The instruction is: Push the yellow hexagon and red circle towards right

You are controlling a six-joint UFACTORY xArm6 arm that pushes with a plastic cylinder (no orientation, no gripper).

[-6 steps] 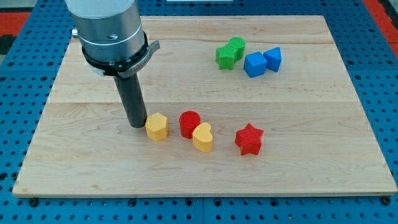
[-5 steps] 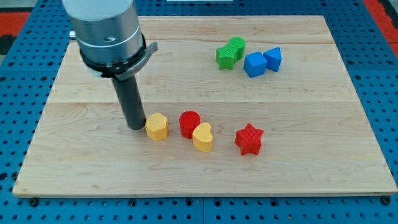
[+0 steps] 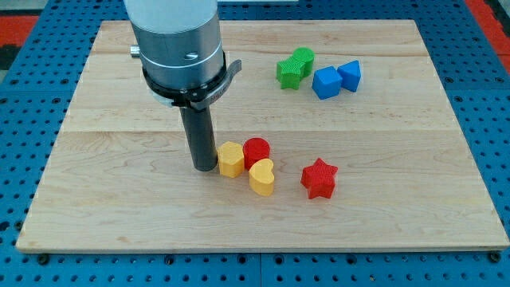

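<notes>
My tip [image 3: 205,167] rests on the tabletop [image 3: 119,207], touching the view's left side of the yellow hexagon [image 3: 231,159]. The hexagon presses against the red circle [image 3: 256,150], with a yellow heart [image 3: 261,177] just below them. I carry no gripper, only the rod. No writing is legible anywhere.

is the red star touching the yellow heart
No, bare wood shows between the red star and the yellow heart, which sits at the star's left in the view.
</notes>
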